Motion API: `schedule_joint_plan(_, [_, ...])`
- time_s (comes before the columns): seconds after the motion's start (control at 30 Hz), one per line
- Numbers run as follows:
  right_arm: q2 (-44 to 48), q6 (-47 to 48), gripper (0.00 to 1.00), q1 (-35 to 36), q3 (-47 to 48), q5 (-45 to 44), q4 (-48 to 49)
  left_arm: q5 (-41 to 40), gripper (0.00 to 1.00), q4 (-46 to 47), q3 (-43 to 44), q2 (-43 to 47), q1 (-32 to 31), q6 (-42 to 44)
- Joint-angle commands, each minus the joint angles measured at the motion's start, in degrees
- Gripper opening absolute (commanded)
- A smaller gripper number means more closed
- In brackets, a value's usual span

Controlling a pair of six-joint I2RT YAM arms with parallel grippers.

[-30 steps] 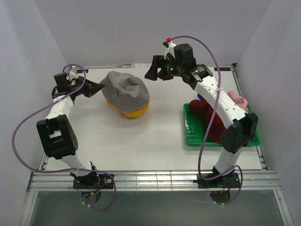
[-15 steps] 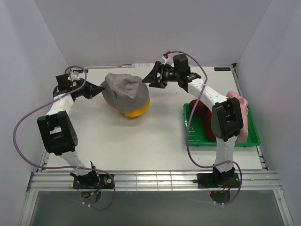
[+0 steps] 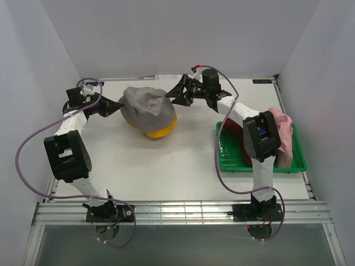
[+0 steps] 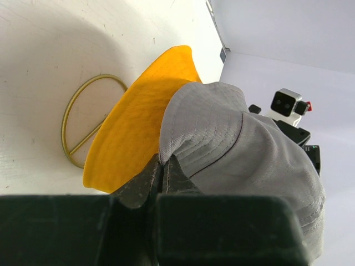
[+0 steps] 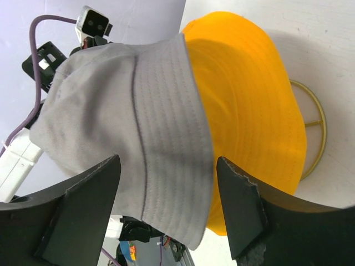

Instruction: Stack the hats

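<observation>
At centre-back, grey hat (image 3: 147,105) over yellow hat (image 3: 161,132), left gripper (image 3: 120,104) clamped on its brim, right gripper (image 3: 177,92) spread alongside.

Matt stitched cloth: grey hat (image 4: 238,144), yellow hat (image 5: 249,94); glossy plastic: green tray (image 3: 229,158).

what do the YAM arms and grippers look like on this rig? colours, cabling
The left arm and right arm: white links, boxy black joint housings, a looping purple cable each. The left gripper and right gripper: black tapered fingers. Red connector at the right wrist.
</observation>
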State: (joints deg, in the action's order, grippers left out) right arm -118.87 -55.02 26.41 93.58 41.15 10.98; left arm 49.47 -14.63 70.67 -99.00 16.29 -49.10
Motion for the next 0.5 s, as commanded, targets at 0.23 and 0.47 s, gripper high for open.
schedule_joint_plan(0.23, [-1.36,-3.77,0.75,-0.40,-3.32,1.30,7.91,-0.43,0.00,-0.31,1.40,0.74,0.49,1.03])
schedule_joint_plan(0.47, [-2.68,-8.08,0.73,-0.31,-2.62,2.53,12.66,-0.34,0.00,-0.31,1.31,0.65,0.40,0.94])
